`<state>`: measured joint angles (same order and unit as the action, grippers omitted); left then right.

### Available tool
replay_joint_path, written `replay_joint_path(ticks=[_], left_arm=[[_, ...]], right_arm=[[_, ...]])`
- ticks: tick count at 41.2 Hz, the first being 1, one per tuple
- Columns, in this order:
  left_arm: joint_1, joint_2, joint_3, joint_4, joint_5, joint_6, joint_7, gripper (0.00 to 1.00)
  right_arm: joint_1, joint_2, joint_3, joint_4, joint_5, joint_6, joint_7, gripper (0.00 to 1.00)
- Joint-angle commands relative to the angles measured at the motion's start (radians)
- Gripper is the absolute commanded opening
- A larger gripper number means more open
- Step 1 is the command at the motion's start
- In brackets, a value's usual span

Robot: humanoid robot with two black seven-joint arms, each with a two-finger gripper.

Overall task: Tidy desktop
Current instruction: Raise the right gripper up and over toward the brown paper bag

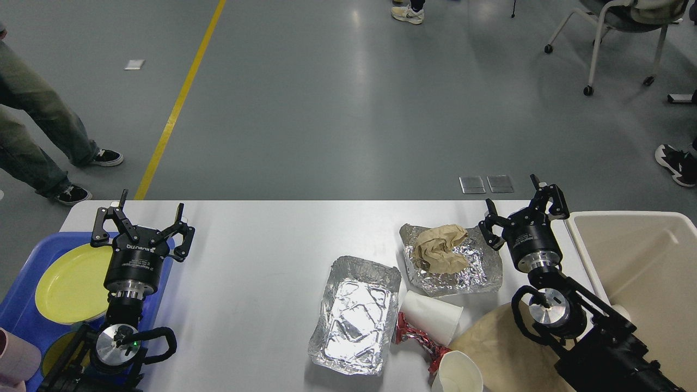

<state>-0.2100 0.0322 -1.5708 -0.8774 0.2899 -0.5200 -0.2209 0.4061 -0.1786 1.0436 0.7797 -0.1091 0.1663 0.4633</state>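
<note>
The white desktop (261, 239) spans the lower view. On it lie an empty foil tray (354, 316), a flat foil sheet (474, 272) with a crumpled brown paper (438, 249) on it, a white paper cup on its side (432, 318), a second white cup (457, 373), a red crumpled wrapper (413, 336) and a tan paper sheet (498, 348). My left gripper (142, 215) is open and empty above the blue tray's right edge. My right gripper (520, 204) is open and empty, just right of the foil sheet.
A blue tray (24, 310) at the left holds a yellow plate (73, 283). A beige bin (637, 272) stands at the right. A pink cup (16, 356) is at the bottom left. People's legs and a wheeled chair (615, 32) stand on the floor beyond.
</note>
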Motion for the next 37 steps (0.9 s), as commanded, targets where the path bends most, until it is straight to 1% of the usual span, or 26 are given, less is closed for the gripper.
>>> replay_joint_path(ticks=[1,6,13,33,37], left_arm=[[0.001,0.000,0.000,0.000,0.000,0.000,0.000,0.96],[0.000,0.000,0.000,0.000,0.000,0.000,0.000,0.96],[0.000,0.000,0.000,0.000,0.000,0.000,0.000,0.96],[0.000,0.000,0.000,0.000,0.000,0.000,0.002,0.96],[0.000,0.000,0.000,0.000,0.000,0.000,0.002,0.96]], right_arm=[[0.002,0.004,0.010,0.004,0.002,0.001,0.001,1.00],[0.003,-0.004,0.013,0.019,0.002,0.004,0.003,1.00],[-0.009,-0.028,0.068,0.021,0.002,0.009,0.002,1.00],[-0.020,-0.067,0.049,0.023,0.000,0.009,0.000,1.00],[-0.016,-0.076,0.050,0.021,0.000,0.009,-0.006,1.00]])
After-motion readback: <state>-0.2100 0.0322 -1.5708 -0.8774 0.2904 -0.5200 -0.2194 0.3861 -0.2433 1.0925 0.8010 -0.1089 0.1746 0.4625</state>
